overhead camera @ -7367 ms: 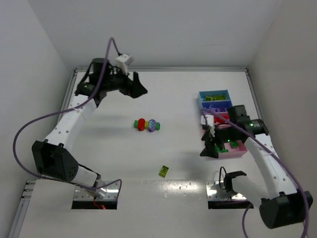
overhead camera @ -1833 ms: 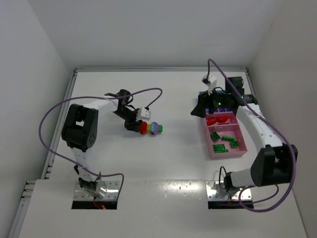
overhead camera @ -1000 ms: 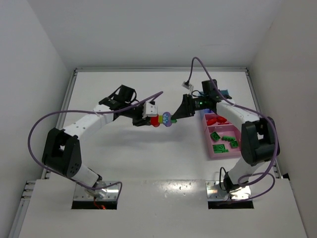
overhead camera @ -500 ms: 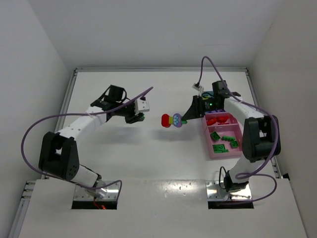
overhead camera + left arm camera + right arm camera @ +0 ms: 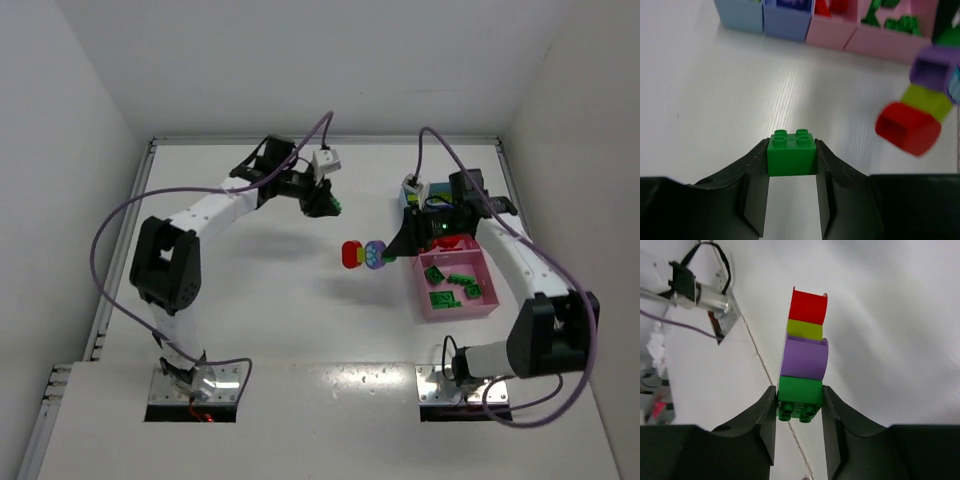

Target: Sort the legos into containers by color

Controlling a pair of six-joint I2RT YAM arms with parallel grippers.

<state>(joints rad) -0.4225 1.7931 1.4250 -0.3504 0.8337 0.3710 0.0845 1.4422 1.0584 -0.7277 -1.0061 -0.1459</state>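
Green brick (image 5: pixel 791 156) in L end effector (image 5: pixel 791 146) (R (image 5: pixel 800 402): stack (image 5: pixel 806 335)).

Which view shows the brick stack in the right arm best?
The right wrist view: the stack is central, all four bricks sharp. The left wrist view shows it blurred at the edge; the top view, small.

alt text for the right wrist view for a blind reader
The right gripper clamps a green brick at the near end of a four-brick stack; a purple brick, a yellow-green brick and a red brick extend away from it.
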